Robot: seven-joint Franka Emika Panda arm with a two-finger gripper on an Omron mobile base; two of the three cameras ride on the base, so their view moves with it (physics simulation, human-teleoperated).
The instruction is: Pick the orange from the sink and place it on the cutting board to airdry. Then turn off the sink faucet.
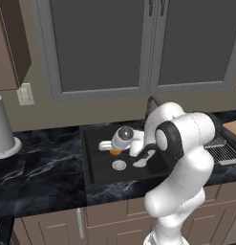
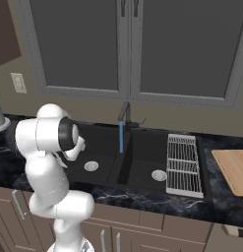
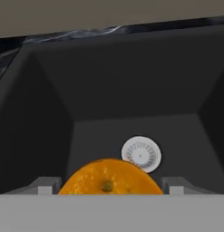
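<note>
Pincer: as I look along the hand, the gripper (image 3: pixel 107 189) is raised well above the sink (image 3: pixel 45 113) floor, its tips spread wide either side of the orange (image 3: pixel 107 179).
Orange: held up between the tips.
Drain (image 3: pixel 141 154): just beyond the orange.
Faucet (image 2: pixel 124 116): water running.
Cutting board (image 2: pixel 233 170): well apart, past the dish rack (image 2: pixel 182 165).

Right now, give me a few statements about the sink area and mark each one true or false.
1. The orange lies between the fingers of the hand, above the sink floor. True.
2. The sink faucet is off. False: a blue stream runs from it.
3. The cutting board holds the orange. False: the board is bare and the orange is held up above the sink floor.
4. A wire dish rack sits between the sink and the board. True.
5. The orange covers the drain. False: the drain shows beyond it.
</note>
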